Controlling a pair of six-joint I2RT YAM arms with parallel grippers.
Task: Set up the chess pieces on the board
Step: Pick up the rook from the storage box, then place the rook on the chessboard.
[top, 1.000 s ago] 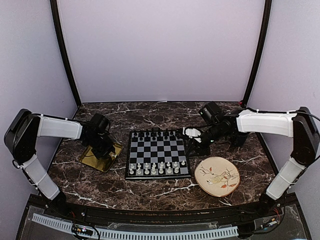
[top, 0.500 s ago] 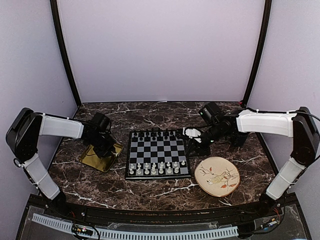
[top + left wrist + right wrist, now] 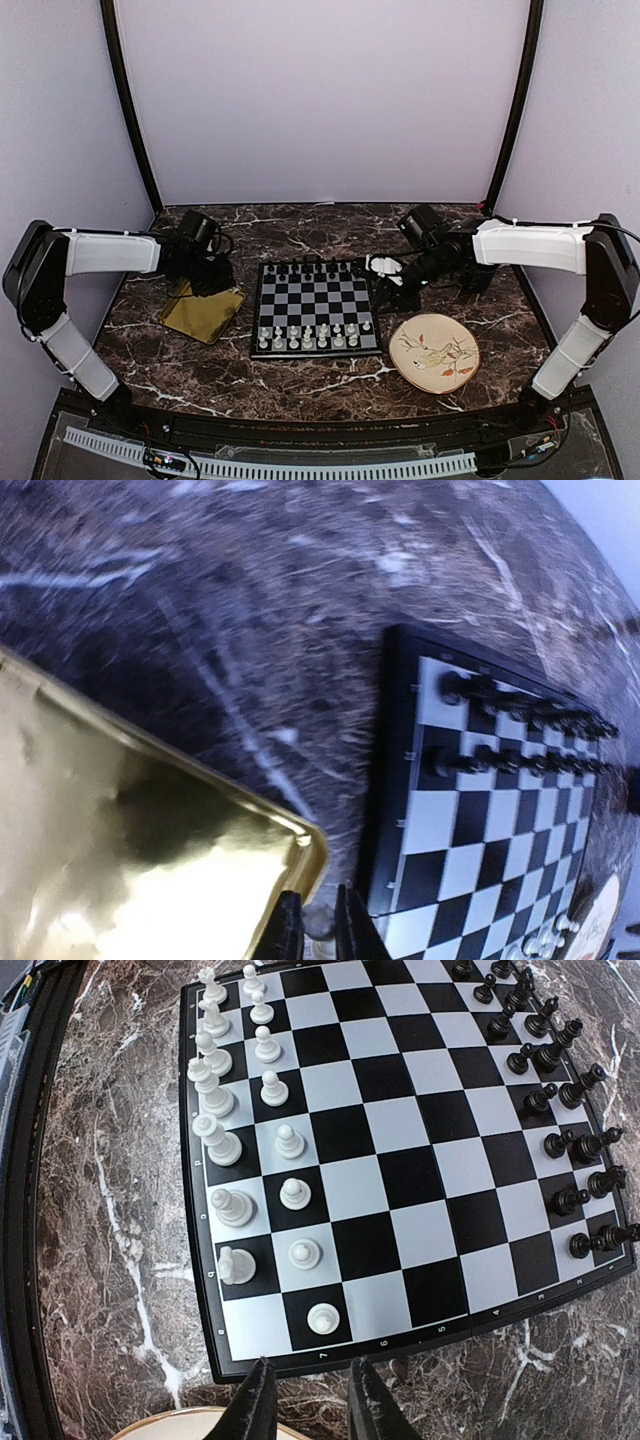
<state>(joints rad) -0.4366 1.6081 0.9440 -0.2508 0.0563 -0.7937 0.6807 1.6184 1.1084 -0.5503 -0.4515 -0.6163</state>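
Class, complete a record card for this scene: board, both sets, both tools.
Board: black-and-grey chequered chessboard, flat on marble table
White set: tiny white plastic chessmen, two near rows, one corner square bare
Black set: tiny black chessmen, two far rows
Left tool: shut on pale chessman, by square gold tray
Right tool: open, empty, at board's edge

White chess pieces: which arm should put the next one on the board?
Left. The left claw is shut on what looks like a small white piece, by the gold tray's corner. The right claw is open and empty by the board's edge.
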